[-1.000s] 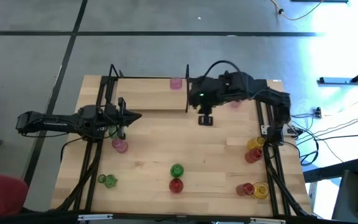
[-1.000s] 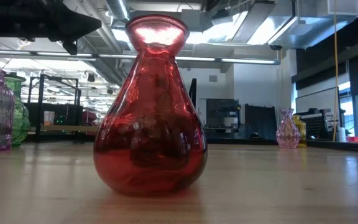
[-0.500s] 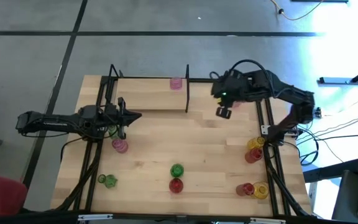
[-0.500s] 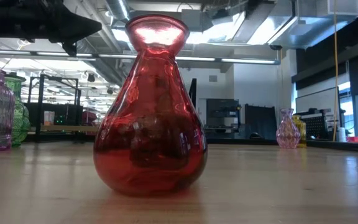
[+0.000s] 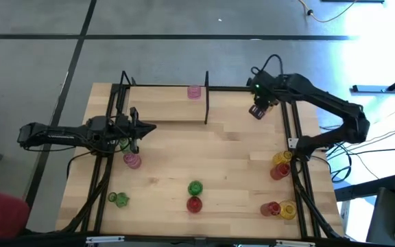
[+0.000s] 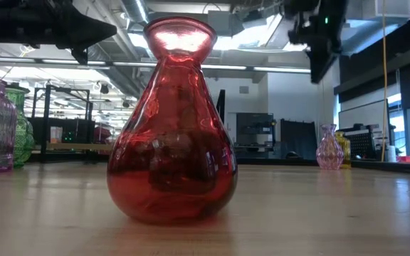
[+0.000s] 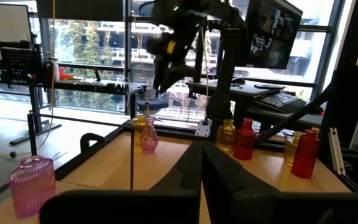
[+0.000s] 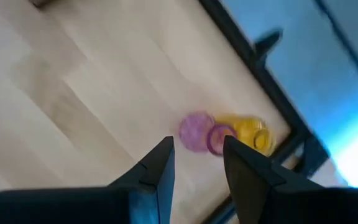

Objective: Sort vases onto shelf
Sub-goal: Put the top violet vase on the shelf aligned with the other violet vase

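Above the table's far right corner, right gripper (image 5: 258, 112) jaws empty, parted, pink vase (image 8: 197, 131) and yellow vase (image 8: 254, 133) below, left gripper (image 5: 152, 127) jaws closed.

The wooden table (image 5: 232, 161) carries the shelf (image 5: 163, 106) and scattered vases (image 5: 195, 195); a pink vase (image 8: 196, 131) and a yellow vase (image 8: 253, 134) stand just beyond the right gripper's (image 8: 197, 163) parted jaws.

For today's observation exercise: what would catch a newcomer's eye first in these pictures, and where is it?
The red vase fills the low view, standing upright on the table near its front edge. From above, the right gripper hangs over the far right corner above a pink vase and a yellow vase, its fingers apart and empty. One pink vase stands on the shelf.
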